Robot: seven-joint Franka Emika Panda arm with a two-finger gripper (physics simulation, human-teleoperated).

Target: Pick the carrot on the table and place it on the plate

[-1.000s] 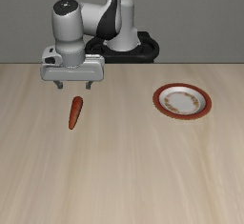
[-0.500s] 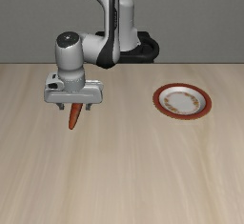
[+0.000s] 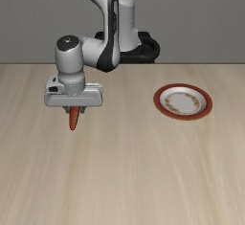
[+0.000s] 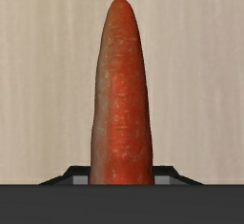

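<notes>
The orange carrot (image 3: pixel 75 123) lies on the wooden table (image 3: pixel 124 171), toward the exterior view's left, with its tip pointing forward. My gripper (image 3: pixel 74 110) is down over its thick end. In the wrist view the carrot (image 4: pixel 122 94) stretches straight away from between my fingers (image 4: pixel 76 177), which press against both of its sides. The gripper is shut on the carrot, which still rests on the table. The red-rimmed plate (image 3: pixel 184 101) sits well off toward the exterior view's right.
The robot's black base (image 3: pixel 134 49) stands at the table's far edge. Bare wood lies between the carrot and the plate.
My hand has come down from above the carrot onto its thick end, and the fingers have drawn in against its sides. The carrot and plate have stayed put.
</notes>
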